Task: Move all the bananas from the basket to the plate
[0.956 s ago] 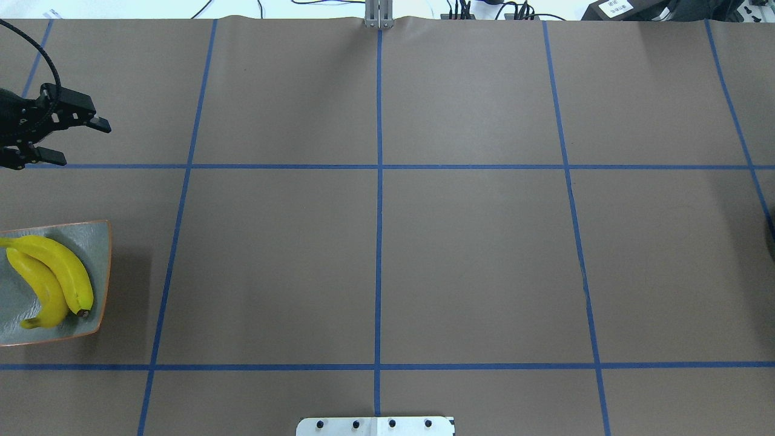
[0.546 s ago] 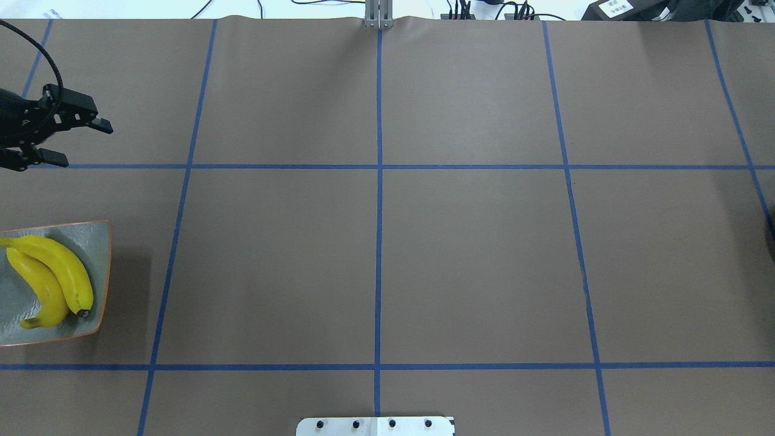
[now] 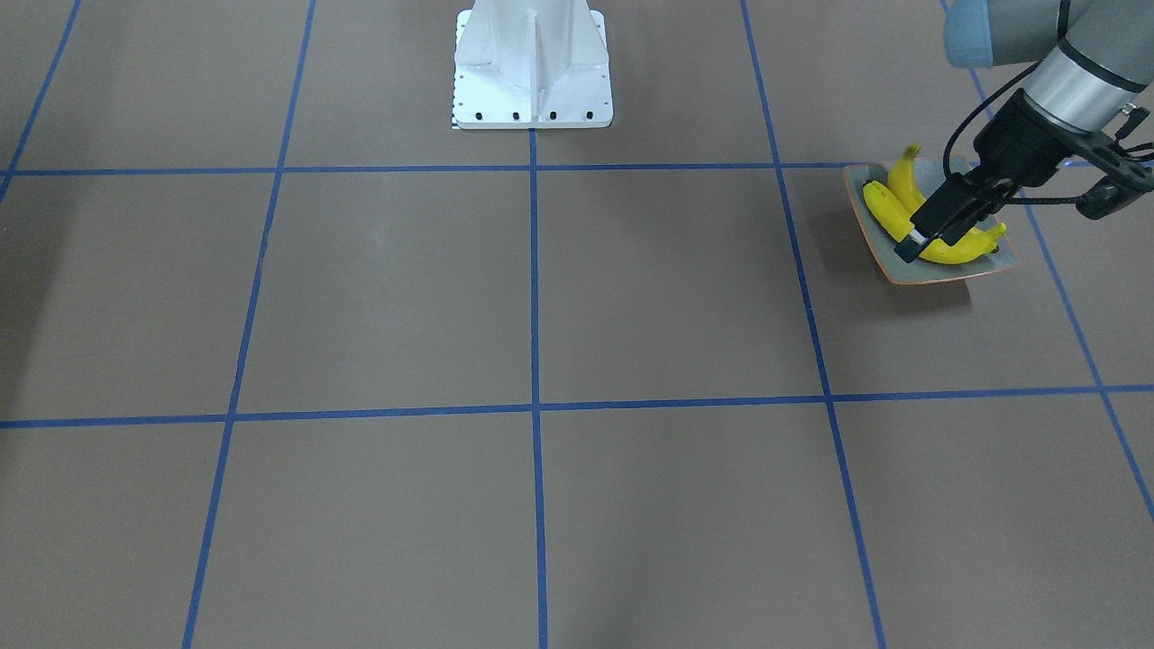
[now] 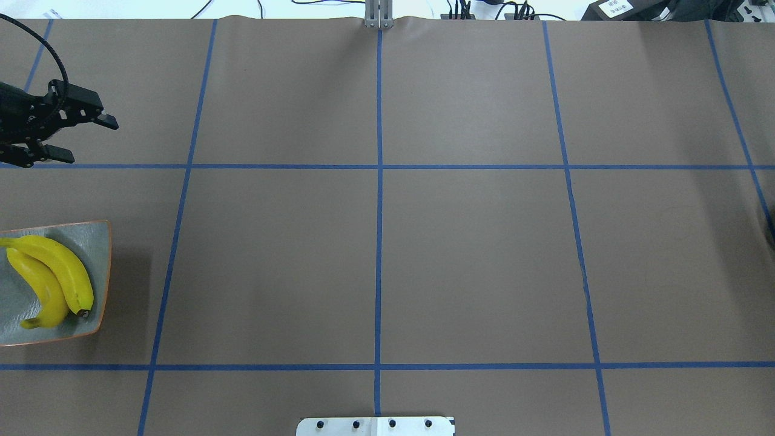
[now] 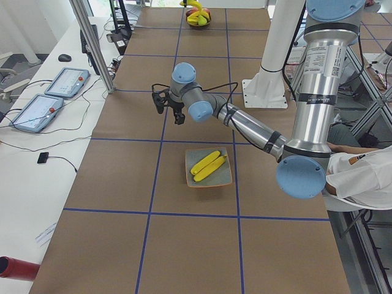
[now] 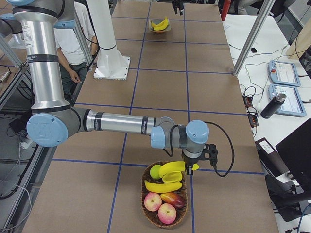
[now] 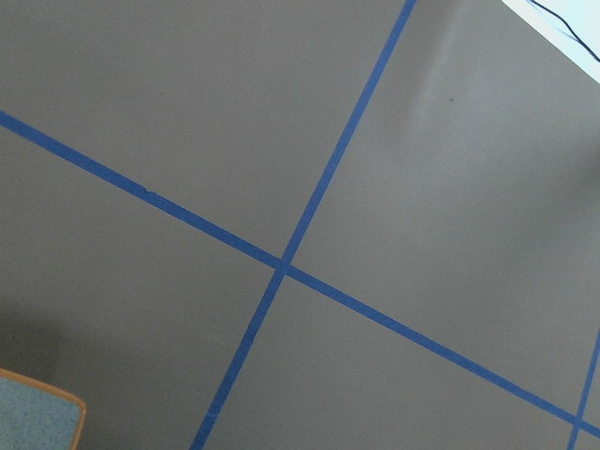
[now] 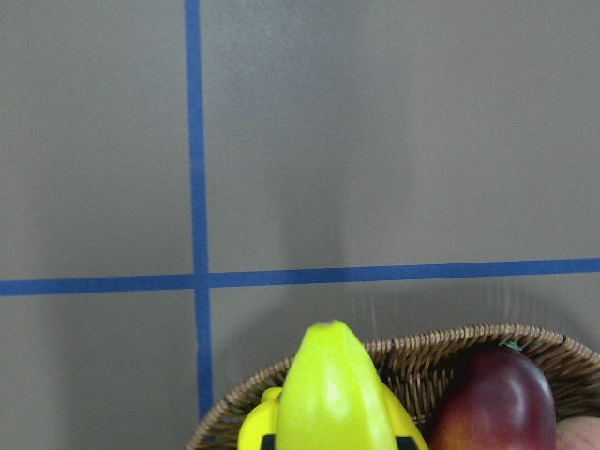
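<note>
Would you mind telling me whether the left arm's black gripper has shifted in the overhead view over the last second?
Yes, slightly: the black left gripper has edged rightward, toward the vertical blue tape line.

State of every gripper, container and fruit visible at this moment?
Left gripper: open, empty.
Right gripper: shut on a yellow banana at the woven wicker basket.
Square grey-green plate: holds two yellow bananas.
Basket: holds more bananas, other fruit.

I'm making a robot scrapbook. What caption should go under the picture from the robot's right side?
Right gripper at a banana atop the fruit basket; two bananas lie on the far plate.
</note>
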